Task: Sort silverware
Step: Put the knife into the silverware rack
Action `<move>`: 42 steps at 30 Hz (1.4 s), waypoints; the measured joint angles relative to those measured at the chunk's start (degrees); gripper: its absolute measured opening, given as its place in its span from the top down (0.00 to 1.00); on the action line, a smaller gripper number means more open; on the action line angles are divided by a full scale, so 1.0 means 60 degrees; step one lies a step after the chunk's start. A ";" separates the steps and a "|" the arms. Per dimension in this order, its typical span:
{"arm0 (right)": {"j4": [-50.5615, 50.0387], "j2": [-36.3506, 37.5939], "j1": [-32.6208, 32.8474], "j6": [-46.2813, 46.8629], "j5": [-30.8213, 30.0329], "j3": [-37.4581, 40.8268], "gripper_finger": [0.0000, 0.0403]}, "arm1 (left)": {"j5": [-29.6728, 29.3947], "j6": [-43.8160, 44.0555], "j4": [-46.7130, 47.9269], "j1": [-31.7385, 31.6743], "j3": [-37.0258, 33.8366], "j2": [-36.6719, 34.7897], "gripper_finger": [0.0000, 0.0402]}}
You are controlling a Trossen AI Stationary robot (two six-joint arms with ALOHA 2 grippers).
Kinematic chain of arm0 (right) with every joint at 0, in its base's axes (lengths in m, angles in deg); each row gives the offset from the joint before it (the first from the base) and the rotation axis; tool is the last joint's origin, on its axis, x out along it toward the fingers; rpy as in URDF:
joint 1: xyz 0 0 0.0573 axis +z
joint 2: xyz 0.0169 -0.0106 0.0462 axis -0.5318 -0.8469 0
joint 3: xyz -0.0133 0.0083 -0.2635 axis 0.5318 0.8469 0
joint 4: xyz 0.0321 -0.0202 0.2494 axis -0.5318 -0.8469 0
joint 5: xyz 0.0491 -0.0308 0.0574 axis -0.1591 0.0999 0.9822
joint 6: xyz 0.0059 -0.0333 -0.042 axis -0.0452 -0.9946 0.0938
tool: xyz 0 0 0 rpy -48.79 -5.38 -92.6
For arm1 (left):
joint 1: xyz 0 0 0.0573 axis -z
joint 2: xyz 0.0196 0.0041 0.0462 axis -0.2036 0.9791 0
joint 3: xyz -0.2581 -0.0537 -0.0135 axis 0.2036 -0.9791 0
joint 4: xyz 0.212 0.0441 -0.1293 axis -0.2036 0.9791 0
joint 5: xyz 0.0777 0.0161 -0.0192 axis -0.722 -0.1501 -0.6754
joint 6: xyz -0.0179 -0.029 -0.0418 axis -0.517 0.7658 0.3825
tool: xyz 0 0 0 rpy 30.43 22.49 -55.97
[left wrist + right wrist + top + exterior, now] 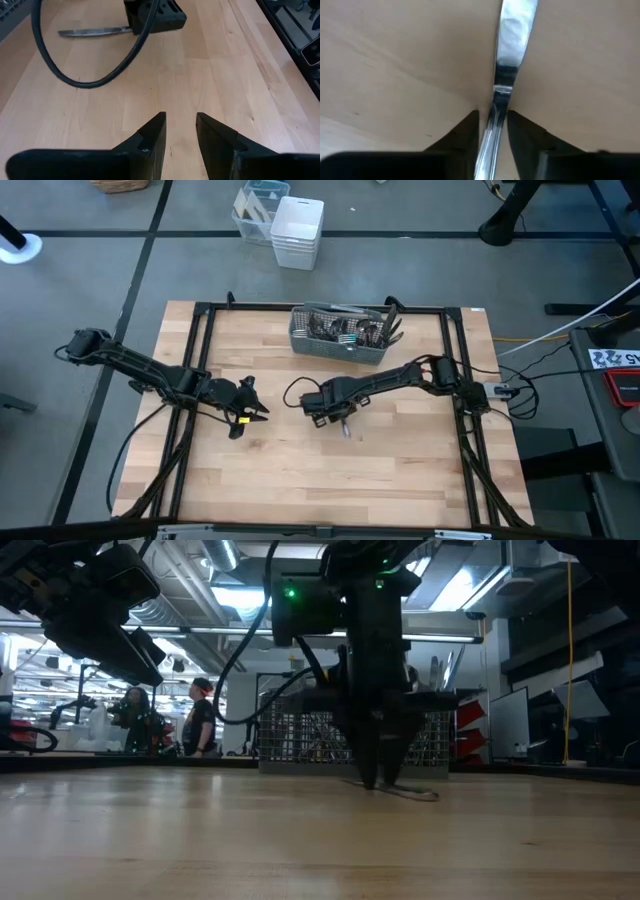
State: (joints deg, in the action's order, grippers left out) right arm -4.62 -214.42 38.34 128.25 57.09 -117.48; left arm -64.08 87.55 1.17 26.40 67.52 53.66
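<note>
High view: left gripper (250,416) hovers left of the knife (345,426), well apart from it, fingers (151,139) narrowly parted and empty. Knife lies flat on the table (400,470), in front of the mesh caddy (338,333). Right gripper (339,416) stands over the knife, fingers (465,131) straddling the handle; contact cannot be confirmed.

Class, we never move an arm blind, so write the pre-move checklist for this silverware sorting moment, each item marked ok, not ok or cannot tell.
1. Knife flat on table: ok.
2. Right gripper straddles the knife handle: ok.
3. Right fingers fully released: cannot tell.
4. Left gripper open, empty, off to the side: ok.
5. Caddy undisturbed at the table's far edge: ok.
</note>
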 joint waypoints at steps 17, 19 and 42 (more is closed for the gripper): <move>0.0040 -0.0067 -0.0095 0.0023 -0.0072 0.0033 0.61 | 0.0000 0.0005 0.0004 -0.0004 0.0002 0.0000 0.75; 0.0009 -0.0069 -0.0123 -0.0005 0.0026 0.0033 0.61 | 0.0000 0.0005 0.0004 -0.0001 0.0001 0.0000 0.75; 0.0399 -0.0088 -0.0102 -0.0505 0.0423 0.0055 0.91 | 0.0000 0.0007 0.0004 0.0000 0.0004 -0.0057 0.75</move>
State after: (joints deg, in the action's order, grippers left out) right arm -2.22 -214.95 37.73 125.22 59.63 -117.15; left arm -64.08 87.60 1.19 26.40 67.54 53.32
